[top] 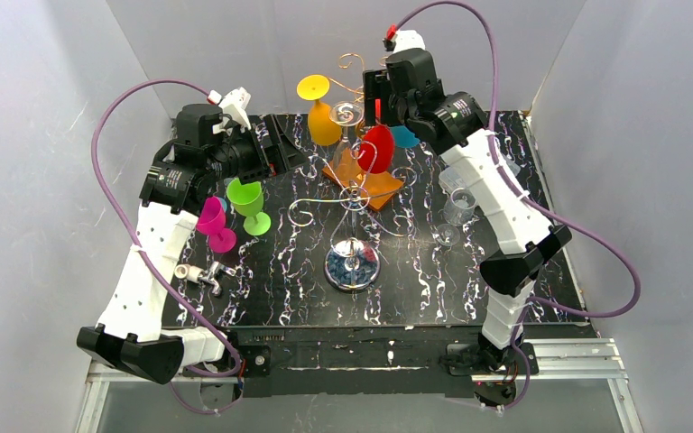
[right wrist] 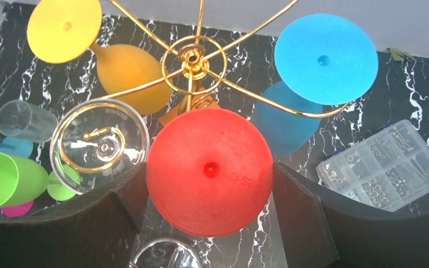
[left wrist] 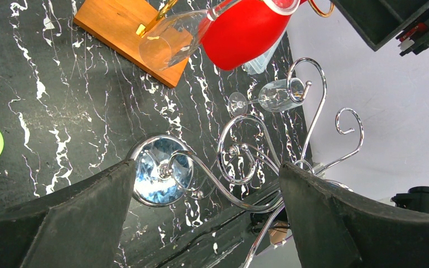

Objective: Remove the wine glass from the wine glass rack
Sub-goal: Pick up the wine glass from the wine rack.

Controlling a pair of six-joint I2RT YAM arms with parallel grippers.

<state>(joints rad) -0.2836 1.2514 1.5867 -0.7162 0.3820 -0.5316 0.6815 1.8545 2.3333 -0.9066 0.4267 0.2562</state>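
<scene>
Left gripper (left wrist: 205,170) hangs spread wide and empty over the back-left of the tabletop (top: 433,290), facing the central silver rack (top: 353,263). Near the back edge, the gold wine glass rack (right wrist: 192,56) carries the red wine glass (top: 377,149) upside down (yellow glass (right wrist: 64,28), clear glass (right wrist: 100,145) and blue glass (right wrist: 325,58) share it). Right gripper (right wrist: 209,172) is closed above, jaws pressing the red foot: reach made, grasp made. Next: slide the foot off its wire arm.

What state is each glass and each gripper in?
Red wine glass: hanging upside down on gold rack.
Yellow glass: hanging upside down.
Blue glass: hanging upside down.
Clear glass: hanging upside down.
Green glass: standing upright.
Left gripper: open, empty.
Right gripper: jaws closed on red glass's foot; gripping it.
</scene>
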